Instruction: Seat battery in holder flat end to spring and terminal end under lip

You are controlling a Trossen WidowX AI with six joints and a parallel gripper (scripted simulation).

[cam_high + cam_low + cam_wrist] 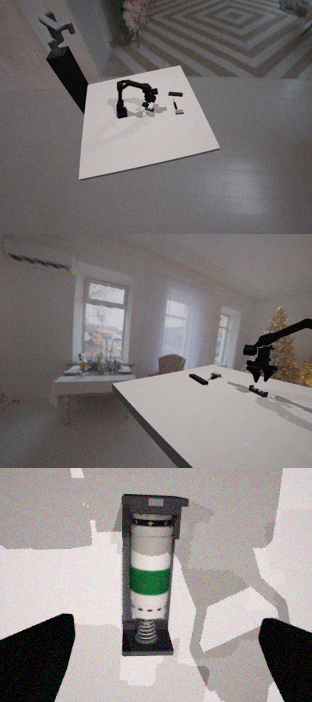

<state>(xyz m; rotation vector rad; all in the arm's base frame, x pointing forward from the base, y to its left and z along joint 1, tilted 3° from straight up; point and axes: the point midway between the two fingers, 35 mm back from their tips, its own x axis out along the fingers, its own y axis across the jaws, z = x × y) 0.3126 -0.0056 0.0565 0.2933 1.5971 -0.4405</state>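
Observation:
The battery (pixel 150 580) (pixel 257 390), white with a green band, lies lengthwise in the black holder (pixel 126 568) (pixel 264 394). In the wrist view its plus-marked end is at the top under the holder's lip (pixel 156 502), and its flat end meets the spring (pixel 146 632) at the bottom. It looks straight between the side walls. My gripper (pixel 170 628) (pixel 260 381) is open and empty, its fingers wide apart to either side of the holder's spring end. In the exterior view the fingertips hang above the holder without touching it. In the top view the holder (pixel 149 109) is small and partly dark.
A black bar (pixel 175 94) (pixel 198 379) lies on the white table (pixel 141 151) (pixel 176 415), farther out from the arm. A thin dark pen-like tool (pixel 175 104) and a small white and blue object (pixel 179 111) lie near it. The arm's shadow falls around the holder.

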